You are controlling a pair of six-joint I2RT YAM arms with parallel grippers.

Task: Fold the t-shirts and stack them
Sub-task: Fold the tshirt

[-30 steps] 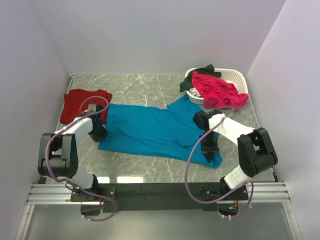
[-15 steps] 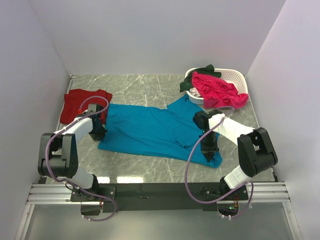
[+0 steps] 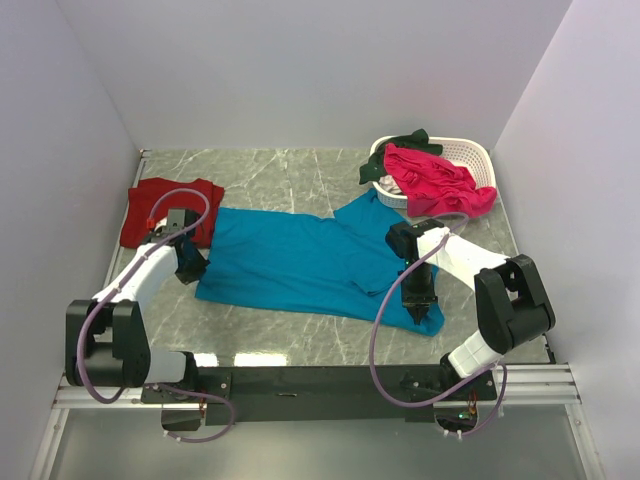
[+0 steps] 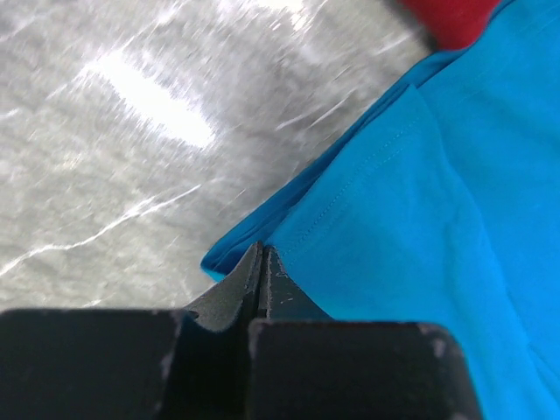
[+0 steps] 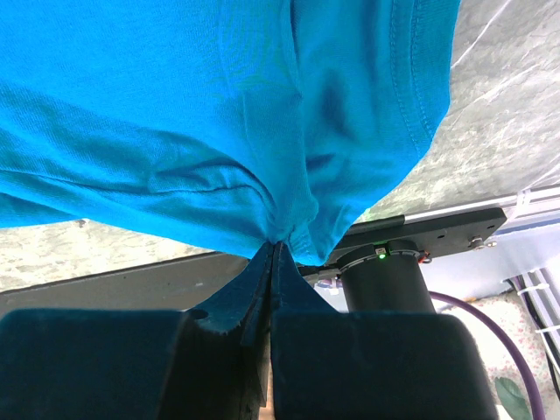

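A teal-blue t-shirt [image 3: 300, 262] lies spread across the middle of the table. My left gripper [image 3: 188, 264] is at its left edge, jaws shut on the hem [image 4: 350, 188] at the tip [image 4: 262, 254]. My right gripper [image 3: 421, 300] is shut on the shirt's near right corner, where the cloth [image 5: 219, 114] bunches at the tips [image 5: 277, 243]. A dark red t-shirt [image 3: 160, 208] lies folded at the back left; its corner shows in the left wrist view [image 4: 451, 17]. A bright pink t-shirt [image 3: 435, 180] and a dark green one [image 3: 395, 150] hang over the basket.
A white slatted basket [image 3: 468, 152] stands at the back right corner. White walls close in the left, back and right sides. The black mounting rail [image 3: 320, 380] and the right arm's base [image 5: 385, 280] run along the near edge.
The left arm's elbow has moved toward the near edge; its gripper stays at the shirt's left edge, shifted slightly back. The right arm and the shirts have not moved.
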